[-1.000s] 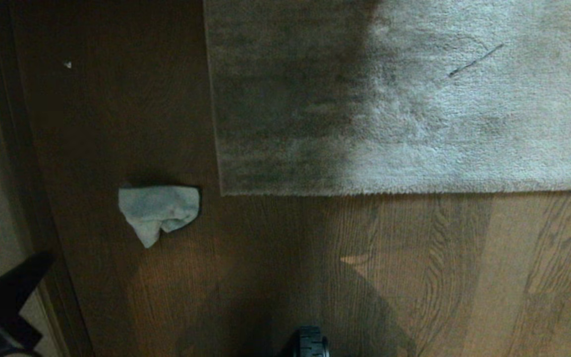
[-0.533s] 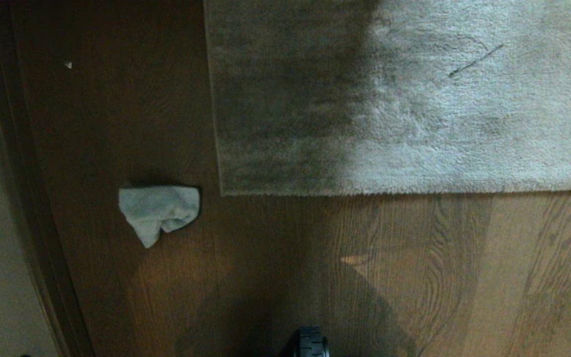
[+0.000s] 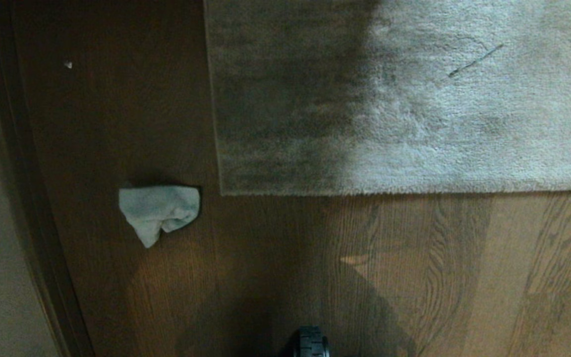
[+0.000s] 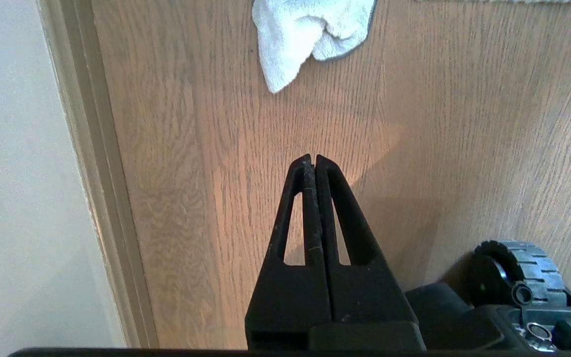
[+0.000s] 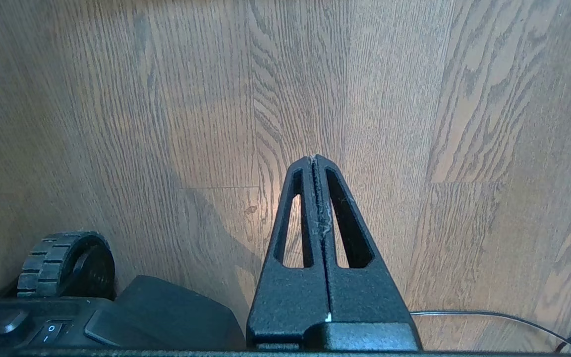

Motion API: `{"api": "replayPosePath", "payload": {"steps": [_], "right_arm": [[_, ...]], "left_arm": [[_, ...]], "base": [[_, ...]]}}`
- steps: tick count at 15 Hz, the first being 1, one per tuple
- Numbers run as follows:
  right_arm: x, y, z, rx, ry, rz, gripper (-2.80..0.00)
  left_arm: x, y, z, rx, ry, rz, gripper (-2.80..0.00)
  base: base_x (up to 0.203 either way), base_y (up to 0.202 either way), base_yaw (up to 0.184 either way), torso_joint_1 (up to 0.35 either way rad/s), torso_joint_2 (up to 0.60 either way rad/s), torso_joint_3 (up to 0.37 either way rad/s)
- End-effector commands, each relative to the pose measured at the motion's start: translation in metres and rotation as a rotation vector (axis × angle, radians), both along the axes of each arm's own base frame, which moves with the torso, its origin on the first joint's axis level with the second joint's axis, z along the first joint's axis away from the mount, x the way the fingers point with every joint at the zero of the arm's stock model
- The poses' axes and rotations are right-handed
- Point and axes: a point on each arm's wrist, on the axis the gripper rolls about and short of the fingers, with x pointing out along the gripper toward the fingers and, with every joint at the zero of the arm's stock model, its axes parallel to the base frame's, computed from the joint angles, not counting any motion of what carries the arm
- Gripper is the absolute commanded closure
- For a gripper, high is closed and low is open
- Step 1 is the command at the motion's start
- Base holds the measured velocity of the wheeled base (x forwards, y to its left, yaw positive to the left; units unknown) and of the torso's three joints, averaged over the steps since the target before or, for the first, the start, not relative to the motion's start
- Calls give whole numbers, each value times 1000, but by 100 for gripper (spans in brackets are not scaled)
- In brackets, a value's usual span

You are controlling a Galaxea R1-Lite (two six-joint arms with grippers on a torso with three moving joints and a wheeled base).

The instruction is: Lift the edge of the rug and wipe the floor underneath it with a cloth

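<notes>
Head view had lost the left arm's dark shape from its lower-left corner. Left gripper [image 4: 314, 157] hung closed and empty over the floor [image 4: 444, 124], short of the cloth [image 4: 310, 37]; right gripper [image 5: 315, 158] likewise closed, empty.

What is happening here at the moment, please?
Nothing is being handled right now. The cloth lies crumpled on the floor, just left of the rug edge, which lies flat. Neither arm shows in the head view. The left tool is shut and empty, hanging above the boards short of the cloth. The right tool is shut and empty too, over bare boards near the robot's base.
</notes>
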Motion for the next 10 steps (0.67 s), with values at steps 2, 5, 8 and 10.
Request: {"api": "replayPosePath", "payload": {"steps": [2,5,8,10], "right_arm": [[0,0,0,0,1,0,0],[0,0,0,0,1,-2,0],[0,0,0,0,1,0,0],[0,0,0,0,1,-2,0]], "left_arm": [[-1,0,-1,-4,-10,2,0],[-1,0,0,-6,-12,2,0],[-1,0,0,-6,-11,2,0],[-1,0,0,-6,-12,0,0]], "base": [[0,0,0,0,0,0],[0,0,0,0,0,0],[0,0,0,0,0,0],[0,0,0,0,0,0]]}}
